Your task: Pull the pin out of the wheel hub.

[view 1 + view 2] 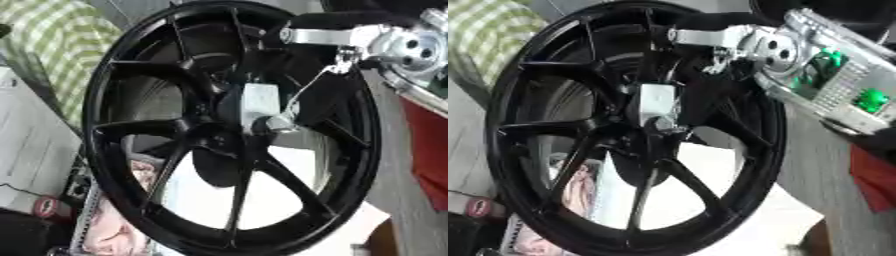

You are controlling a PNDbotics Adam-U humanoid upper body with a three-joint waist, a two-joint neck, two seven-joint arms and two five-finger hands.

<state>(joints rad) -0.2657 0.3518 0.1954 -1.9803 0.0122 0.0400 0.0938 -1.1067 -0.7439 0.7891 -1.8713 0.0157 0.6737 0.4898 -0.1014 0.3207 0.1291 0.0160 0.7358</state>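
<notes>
We see a black spoked wheel (232, 130) lying flat and filling most of both views, its hub (229, 131) at the centre where the spokes meet. Our right arm (824, 75) enters from the upper right; its silver wrist housing, with green parts showing in the right eye view, lies just beside the upper right of the rim. From the wrist our right hand (259, 102) reaches across the spokes to the hub, where a white block lies over the centre. A short grey metal piece (278, 123), part of our right hand's finger, shows at the hub directly under that block and touching it. We cannot tell whether the fingers are curled round the block or only resting on it, since the black fingers merge with the black spokes. Our left hand appears in neither view. A green and white checked cloth (61, 45) lies behind the wheel at upper left.
</notes>
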